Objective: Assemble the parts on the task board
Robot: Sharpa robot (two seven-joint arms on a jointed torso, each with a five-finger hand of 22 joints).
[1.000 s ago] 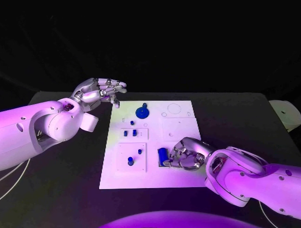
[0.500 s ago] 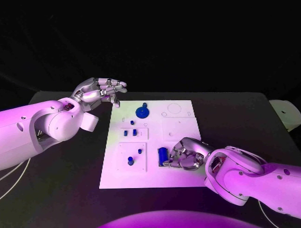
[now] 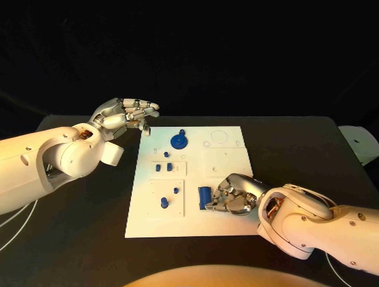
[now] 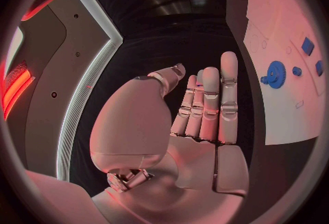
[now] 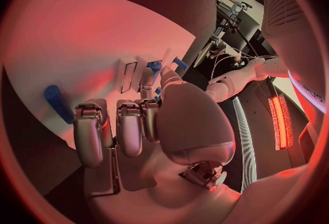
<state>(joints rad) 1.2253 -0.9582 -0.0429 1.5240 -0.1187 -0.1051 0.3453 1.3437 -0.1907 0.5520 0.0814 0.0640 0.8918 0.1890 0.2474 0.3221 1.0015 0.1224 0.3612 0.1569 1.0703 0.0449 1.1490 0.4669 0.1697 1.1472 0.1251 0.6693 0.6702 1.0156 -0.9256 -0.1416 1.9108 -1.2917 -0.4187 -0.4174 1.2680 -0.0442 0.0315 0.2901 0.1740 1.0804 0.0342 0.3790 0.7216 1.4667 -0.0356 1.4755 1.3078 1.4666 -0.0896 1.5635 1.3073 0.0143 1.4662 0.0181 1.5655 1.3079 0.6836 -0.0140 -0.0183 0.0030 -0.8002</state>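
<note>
The left hand (image 3: 125,115), jointed silver metal on a smooth white arm, hovers over the matte black table (image 3: 78,239) just off the far left corner of the task board (image 3: 215,224). Its fingers (image 4: 205,103) lie straight and side by side, the thumb beside them, and it holds nothing.

The task board is a flat white rectangular plate with shallow square recesses. Near its far edge lies a round blue toothed gear (image 3: 180,142). Below that, small blue blocks (image 3: 164,167) sit in a recessed panel toward the left edge, and further small blue pegs (image 3: 164,202) lie in the panel near the near left corner.

A glossy blue cylinder (image 3: 204,195) lies on the board's near half. The right hand (image 3: 232,196) hovers near it, fingers curled downward above the board; whether they touch the cylinder cannot be told.
</note>
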